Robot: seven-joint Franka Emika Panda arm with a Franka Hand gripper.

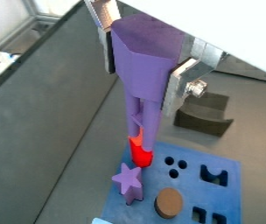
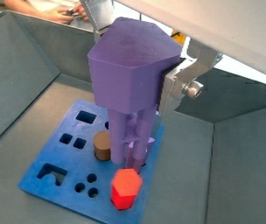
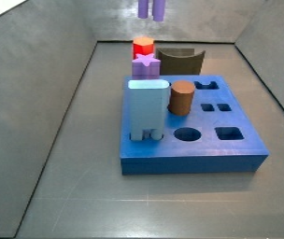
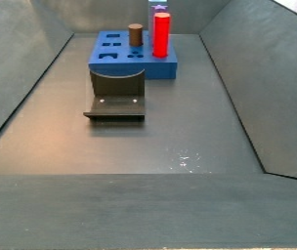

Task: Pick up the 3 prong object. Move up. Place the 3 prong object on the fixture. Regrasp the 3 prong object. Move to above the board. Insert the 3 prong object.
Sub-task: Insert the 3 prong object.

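gripper raised high, fingers seemingly clamped on piece

Between my tool's silver plates, the 3 prong object is violet-purple. Bright-blue board carries a pale-blue block, brown cylinder, red peg, purple star. Near-black fixture; grey worktop.

No readable text.
Checked gripper, 3 prong object, board, fixture: no labels, numbers or signs.
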